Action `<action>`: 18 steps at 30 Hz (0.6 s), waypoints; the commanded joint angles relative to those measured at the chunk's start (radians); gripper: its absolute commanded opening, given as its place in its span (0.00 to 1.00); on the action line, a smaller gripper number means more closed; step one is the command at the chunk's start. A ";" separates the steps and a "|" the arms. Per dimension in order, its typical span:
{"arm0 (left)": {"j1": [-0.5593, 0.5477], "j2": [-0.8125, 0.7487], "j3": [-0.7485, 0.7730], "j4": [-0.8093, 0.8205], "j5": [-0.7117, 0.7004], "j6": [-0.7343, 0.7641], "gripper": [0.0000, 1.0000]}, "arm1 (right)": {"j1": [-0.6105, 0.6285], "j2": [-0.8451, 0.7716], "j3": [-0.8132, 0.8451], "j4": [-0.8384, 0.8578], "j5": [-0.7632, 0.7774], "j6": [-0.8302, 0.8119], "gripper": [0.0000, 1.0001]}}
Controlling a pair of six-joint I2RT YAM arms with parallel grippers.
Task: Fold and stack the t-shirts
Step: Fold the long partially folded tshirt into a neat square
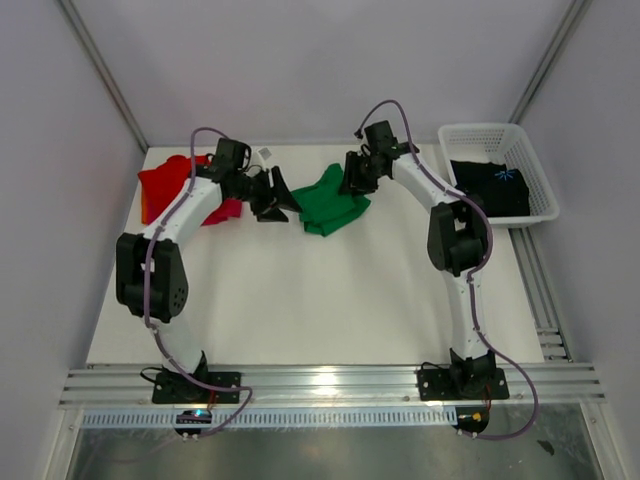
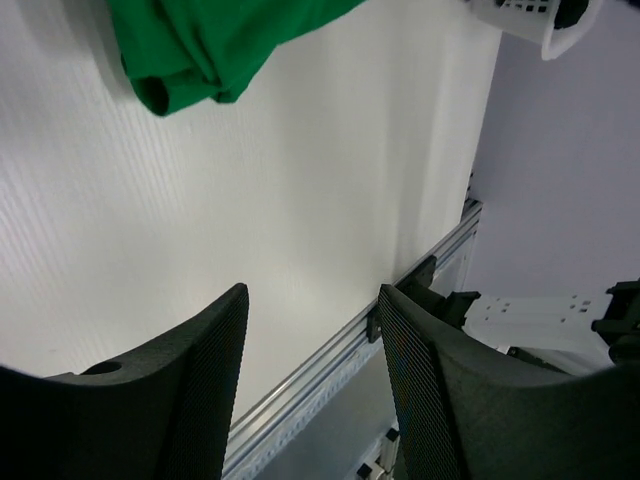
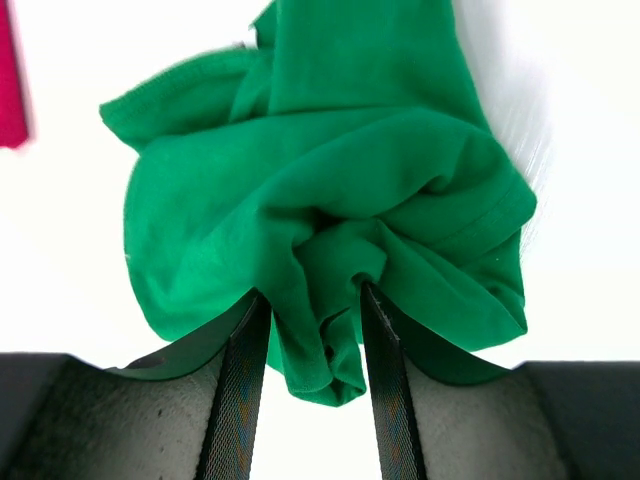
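The right claw (image 3: 312, 298) hangs part open and empty above a bunched fold of the green t-shirt (image 3: 330, 180), crumpled at the back of the worktop (image 1: 300, 300), apparently to lift it for spreading; the left claw (image 2: 312, 300) hovers just beside it, parted and empty, seemingly awaiting a corner.

Green t-shirt (image 3: 330, 200) of soft matt cloth (creased), table (image 2: 250, 250) faintly ribbed, matt

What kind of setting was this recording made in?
Most likely a lab test cell, not a home: left arm and right arm bolted to an aluminium rail at the edge of a white table, enclosed by plain pale walls with metal corner posts.
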 commanded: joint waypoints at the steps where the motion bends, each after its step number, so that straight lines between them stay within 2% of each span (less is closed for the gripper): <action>1: 0.001 -0.086 -0.119 0.047 0.024 -0.013 0.57 | -0.003 -0.017 0.090 0.026 0.022 0.016 0.45; 4: 0.000 -0.138 -0.276 0.136 0.038 -0.037 0.57 | -0.003 0.005 0.133 0.017 0.015 0.029 0.45; 10: 0.000 -0.143 -0.402 0.179 0.040 -0.018 0.57 | -0.007 -0.051 0.139 0.070 -0.023 0.063 0.45; 12: 0.000 -0.127 -0.410 0.185 0.046 -0.016 0.57 | -0.007 -0.091 0.077 0.137 -0.047 0.074 0.46; 16: 0.000 -0.098 -0.406 0.188 0.043 -0.010 0.57 | -0.006 -0.197 -0.038 0.141 -0.072 0.076 0.46; 18: 0.000 -0.095 -0.402 0.190 0.046 -0.010 0.57 | 0.005 -0.292 -0.187 0.152 -0.061 0.043 0.46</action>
